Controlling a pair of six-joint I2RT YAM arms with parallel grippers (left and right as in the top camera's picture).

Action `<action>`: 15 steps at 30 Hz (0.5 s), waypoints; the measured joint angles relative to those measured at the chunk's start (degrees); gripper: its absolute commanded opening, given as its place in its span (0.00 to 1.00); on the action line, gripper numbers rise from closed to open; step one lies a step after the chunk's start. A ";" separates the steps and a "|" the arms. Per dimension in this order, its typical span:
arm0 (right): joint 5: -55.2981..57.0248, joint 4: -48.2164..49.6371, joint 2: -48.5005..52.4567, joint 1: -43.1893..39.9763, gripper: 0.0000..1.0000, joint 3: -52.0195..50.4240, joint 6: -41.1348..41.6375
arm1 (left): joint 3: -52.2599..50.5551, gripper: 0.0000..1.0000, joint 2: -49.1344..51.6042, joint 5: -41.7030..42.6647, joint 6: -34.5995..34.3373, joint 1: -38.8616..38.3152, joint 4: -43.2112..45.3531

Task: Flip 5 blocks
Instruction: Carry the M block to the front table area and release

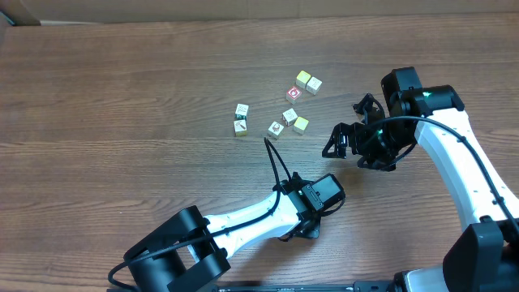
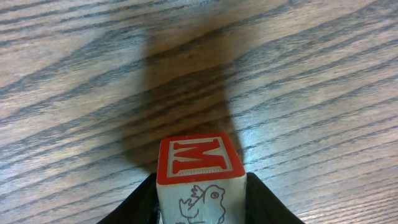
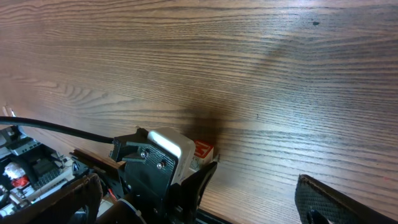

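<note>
**Overhead.** In the upper middle of the frame you have eight small wooden cubes in a loose cluster. Five are whitish-topped picture cubes [image 1: 276,129], two are yellow-topped cubes [image 1: 301,124] and one is a red-faced cube [image 1: 293,94]. None is stacked, and most sit against or almost against a neighbour, which I judge leaves little room for a finger on that side. The white left arm [image 1: 259,212] reaches to the lower middle, well apart from the cluster, and its wrist hides what it carries. The black right gripper [image 1: 345,139] hovers right of centre with its jaws spread wide and empty, probably parked out of the way.

**Left wrist.** At lower centre you see one pale wooden block [image 2: 200,186], with a red "M" face up and a line-drawn animal on the face toward the lens. It sits low over the brown wood-grain table [image 2: 93,74], between the two dark fingers [image 2: 140,205] of the left gripper [image 2: 200,208]. They flank both sides. You cannot tell whether they pinch it or have let go. Bare table likely gives room to turn it.

**Right wrist.** One block shows, a red edge at lower centre beside the left arm's housing. The right gripper's own two fingers sit in the lower corners, far apart.
</note>
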 measured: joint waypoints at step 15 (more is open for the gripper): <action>0.00 0.02 0.00 0.00 1.00 0.00 0.04 | 3.37 0.59 -6.78 -4.90 2.60 4.15 -8.83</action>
